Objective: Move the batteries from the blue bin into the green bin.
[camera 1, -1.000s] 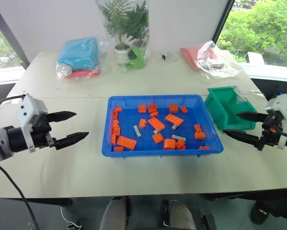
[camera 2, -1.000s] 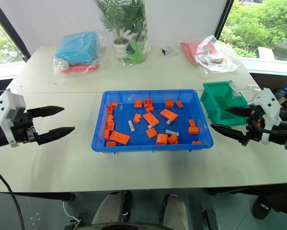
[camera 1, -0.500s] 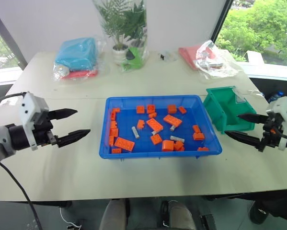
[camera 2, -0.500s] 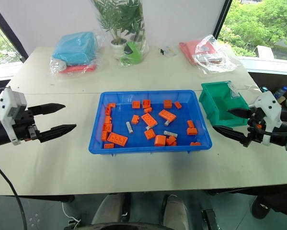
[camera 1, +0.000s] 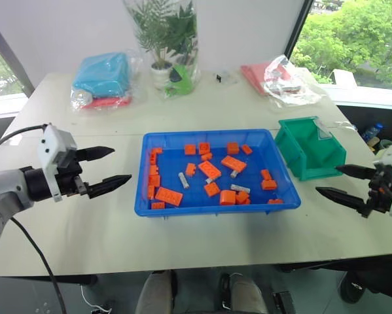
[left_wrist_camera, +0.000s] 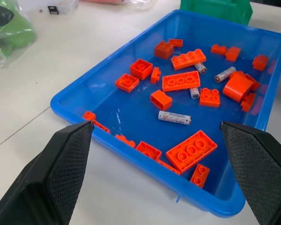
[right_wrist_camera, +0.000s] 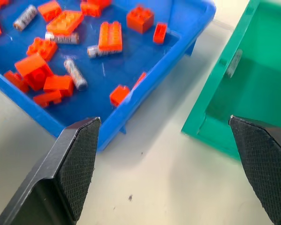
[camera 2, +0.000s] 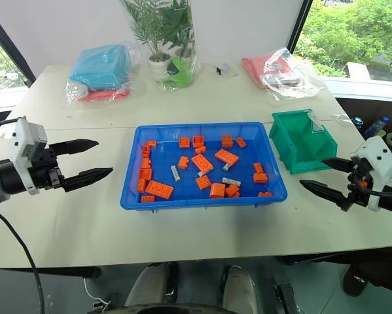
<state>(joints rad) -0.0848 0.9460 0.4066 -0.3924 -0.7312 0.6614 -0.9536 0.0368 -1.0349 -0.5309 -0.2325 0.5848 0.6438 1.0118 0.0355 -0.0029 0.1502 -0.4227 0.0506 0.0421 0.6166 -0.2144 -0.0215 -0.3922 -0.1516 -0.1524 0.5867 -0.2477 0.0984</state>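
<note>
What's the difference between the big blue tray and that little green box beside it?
The blue bin is wide and shallow, while the green bin is much smaller and deeper. The blue bin has an even rim all round; the green bin has a sloped, cut-away front. The blue bin holds orange blocks and a few silver batteries; the green bin looks empty. Both are plastic, rectangular, open-topped and sit upright on the table.

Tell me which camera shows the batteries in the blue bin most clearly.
The left wrist view: the batteries lie large among the orange blocks in the blue bin, four countable. The right wrist view also shows four, less plainly. Both eye views show them as small pale slivers.
</note>
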